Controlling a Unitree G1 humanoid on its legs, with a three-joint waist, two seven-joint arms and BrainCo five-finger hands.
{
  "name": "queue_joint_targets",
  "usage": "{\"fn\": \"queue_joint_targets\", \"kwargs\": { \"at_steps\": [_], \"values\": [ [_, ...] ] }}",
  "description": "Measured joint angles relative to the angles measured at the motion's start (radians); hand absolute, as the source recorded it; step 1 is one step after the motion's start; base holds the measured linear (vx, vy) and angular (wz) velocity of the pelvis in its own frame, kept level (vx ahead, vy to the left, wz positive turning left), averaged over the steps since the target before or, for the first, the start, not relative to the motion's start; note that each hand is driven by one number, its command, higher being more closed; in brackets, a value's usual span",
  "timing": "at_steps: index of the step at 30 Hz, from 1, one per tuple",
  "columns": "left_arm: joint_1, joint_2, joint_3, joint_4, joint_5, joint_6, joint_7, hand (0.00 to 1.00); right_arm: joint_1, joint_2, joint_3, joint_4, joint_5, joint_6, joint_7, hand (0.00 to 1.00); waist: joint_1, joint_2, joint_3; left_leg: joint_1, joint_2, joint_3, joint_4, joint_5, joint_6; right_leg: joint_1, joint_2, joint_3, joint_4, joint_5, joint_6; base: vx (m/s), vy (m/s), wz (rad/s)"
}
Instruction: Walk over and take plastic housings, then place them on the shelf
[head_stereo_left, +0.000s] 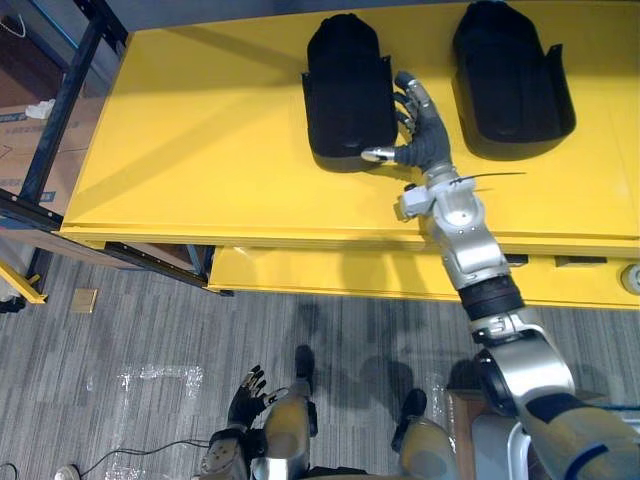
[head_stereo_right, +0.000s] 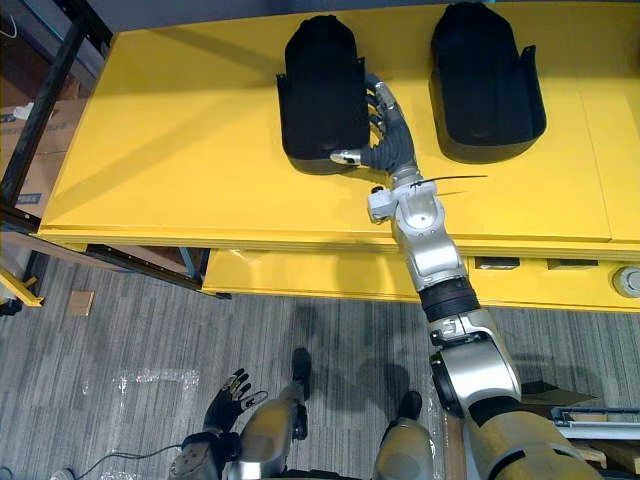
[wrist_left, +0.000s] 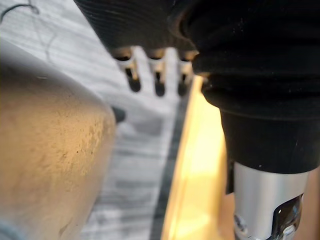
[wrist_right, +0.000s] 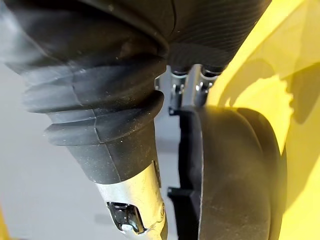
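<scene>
Two black plastic housings lie on the yellow shelf (head_stereo_left: 200, 150): one in the middle (head_stereo_left: 345, 90), one further right (head_stereo_left: 508, 75). My right hand (head_stereo_left: 425, 135) rests against the right side of the middle housing (head_stereo_right: 320, 90), between the two. Its fingers (head_stereo_left: 410, 98) run fairly straight along the housing's side wall and its thumb (head_stereo_left: 376, 154) lies at the near edge. In the right wrist view the housing (wrist_right: 235, 180) sits just beside the thumb (wrist_right: 135, 210). My left hand (head_stereo_left: 245, 395) hangs low over the floor, open and holding nothing.
A dark metal rack frame (head_stereo_left: 60, 110) stands at the shelf's left end, with cardboard boxes (head_stereo_left: 20, 140) behind it. A lower yellow level (head_stereo_left: 330, 272) juts out under the shelf's front edge. Grey carpet with a patch of clear film (head_stereo_left: 150, 385) lies below.
</scene>
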Motion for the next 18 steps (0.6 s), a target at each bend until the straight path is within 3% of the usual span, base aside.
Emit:
{"fn": "queue_joint_targets", "kwargs": {
  "at_steps": [7,14,18],
  "values": [
    [0.000,0.000,0.000,0.000,0.000,0.001,0.000,0.00,0.000,0.001,0.007,-0.005,0.000,0.032,0.014,0.00,0.000,0.000,0.000,0.003,0.001,0.001,0.000,0.000,0.000,0.002,0.000,0.001,0.000,0.000,0.000,0.00,0.000,0.00],
    [0.000,0.000,0.001,0.000,0.001,0.002,0.000,0.00,0.000,0.001,0.007,-0.008,0.008,0.034,0.039,0.00,0.000,0.000,0.000,0.004,0.001,0.002,0.000,0.000,0.000,0.003,0.000,0.002,0.000,0.000,0.000,0.00,0.000,0.00],
    [0.000,0.000,0.001,0.000,0.001,0.002,0.000,0.00,0.000,0.002,0.008,-0.009,-0.041,0.038,0.019,0.00,0.000,0.000,0.000,0.005,0.002,0.003,0.000,0.000,0.000,0.003,0.001,0.002,0.000,0.000,0.000,0.00,0.000,0.00]
  ]
}}
